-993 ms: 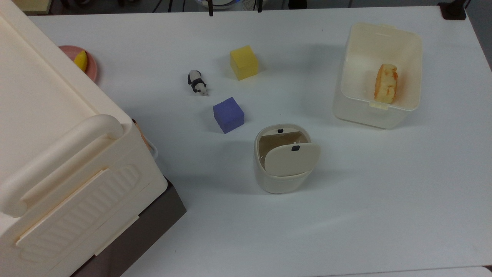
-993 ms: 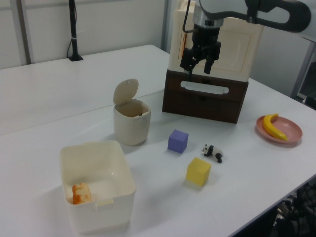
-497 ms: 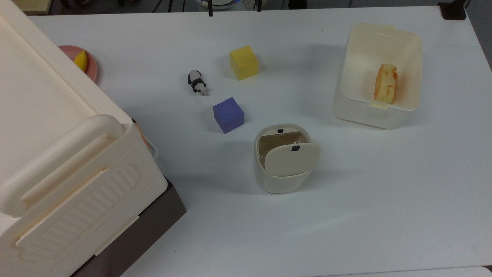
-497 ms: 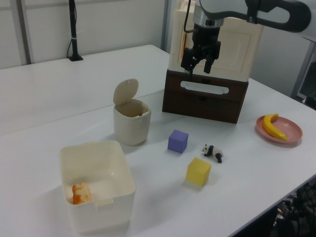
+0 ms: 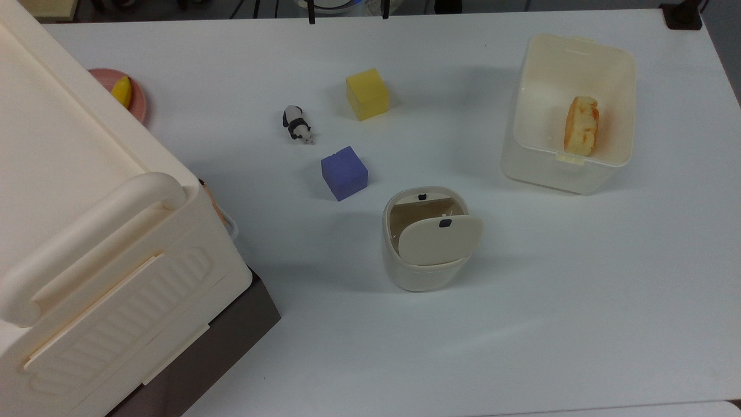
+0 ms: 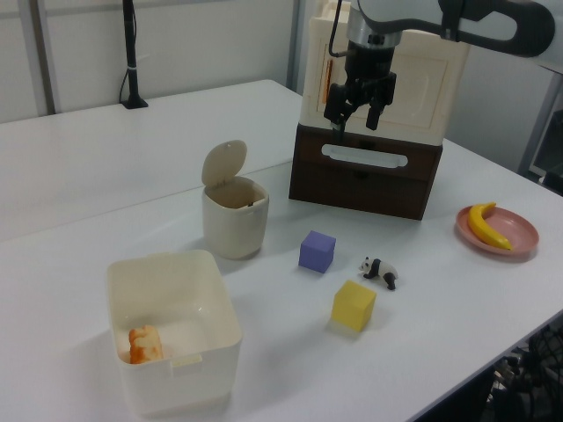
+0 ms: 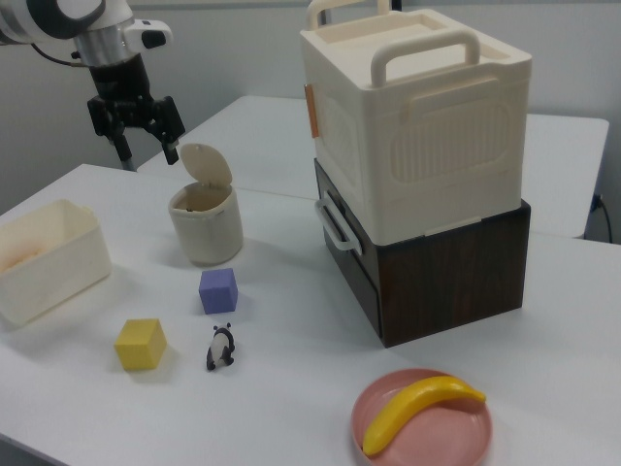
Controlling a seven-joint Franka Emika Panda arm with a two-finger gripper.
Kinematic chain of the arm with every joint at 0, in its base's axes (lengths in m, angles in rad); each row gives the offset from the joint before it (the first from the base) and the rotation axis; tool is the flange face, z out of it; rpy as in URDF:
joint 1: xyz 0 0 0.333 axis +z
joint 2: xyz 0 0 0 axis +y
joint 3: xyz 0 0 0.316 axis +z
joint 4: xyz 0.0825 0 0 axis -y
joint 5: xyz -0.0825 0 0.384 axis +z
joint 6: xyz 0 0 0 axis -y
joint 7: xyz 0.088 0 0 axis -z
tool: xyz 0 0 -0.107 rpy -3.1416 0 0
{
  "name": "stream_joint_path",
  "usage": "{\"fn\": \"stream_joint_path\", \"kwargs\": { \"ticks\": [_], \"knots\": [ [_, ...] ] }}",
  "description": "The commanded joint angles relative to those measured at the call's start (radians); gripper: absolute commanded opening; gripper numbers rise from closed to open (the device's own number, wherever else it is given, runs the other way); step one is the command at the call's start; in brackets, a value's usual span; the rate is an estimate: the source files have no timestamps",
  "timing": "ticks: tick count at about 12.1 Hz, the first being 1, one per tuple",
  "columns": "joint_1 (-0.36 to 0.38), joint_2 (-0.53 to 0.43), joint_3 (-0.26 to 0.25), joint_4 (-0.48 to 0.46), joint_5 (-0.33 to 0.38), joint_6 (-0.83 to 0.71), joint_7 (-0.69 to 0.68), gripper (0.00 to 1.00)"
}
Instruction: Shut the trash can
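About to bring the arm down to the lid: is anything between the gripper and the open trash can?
Nothing visible. The open gripper hangs in free air above and beside the trash can; its raised lid stands unobstructed.

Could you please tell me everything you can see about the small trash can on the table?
The trash can is a small cream bin, plastic by its look, with rounded corners, standing upright on the white table. Its flat beige lid is hinged at one edge, raised and open, with a small black button; the inside looks brownish. It stands near the purple cube, apart from it. Nothing touches it; the gripper hangs above, open.
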Motion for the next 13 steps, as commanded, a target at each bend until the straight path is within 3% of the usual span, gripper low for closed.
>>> {"fn": "stream_joint_path", "kwargs": {
  "ticks": [1,2,3,4,5,6,7,8,9,13],
  "knots": [
    [-0.001,-0.023,-0.001,-0.030,0.002,0.031,0.015,1.00],
    [-0.003,-0.020,-0.001,-0.030,0.002,0.031,0.005,0.95],
    [-0.001,-0.018,-0.001,-0.030,0.000,0.031,0.005,0.84],
    [0.000,-0.018,-0.001,-0.030,0.000,0.031,0.005,0.70],
    [0.002,-0.017,-0.001,-0.030,0.000,0.030,0.003,0.49],
    [0.002,-0.017,-0.001,-0.030,0.000,0.028,0.003,0.36],
    [0.002,-0.017,0.000,-0.030,0.000,0.028,0.001,0.31],
    [0.002,-0.017,-0.001,-0.030,0.000,0.028,0.000,0.09],
    [0.002,-0.015,-0.001,-0.030,0.000,0.028,-0.009,0.00],
    [0.003,-0.004,-0.001,-0.029,0.003,0.034,-0.014,0.00]
  ]
}}
